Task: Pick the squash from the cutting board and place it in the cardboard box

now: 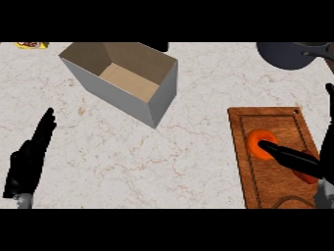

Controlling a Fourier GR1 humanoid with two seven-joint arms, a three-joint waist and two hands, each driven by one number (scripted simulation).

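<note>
A: So, from the head view, where is the squash (257, 142)?

B: On the cutting board (271, 122). The right hand (333, 147) has its thumb on it, fingers straight, not closed. It may roll away.

A: And the left hand (29, 159)?

B: Flat, resting, far from the cardboard box (119, 78).

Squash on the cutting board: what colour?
Orange. The squash shows best in the head view, partly covered by the right hand.
</note>
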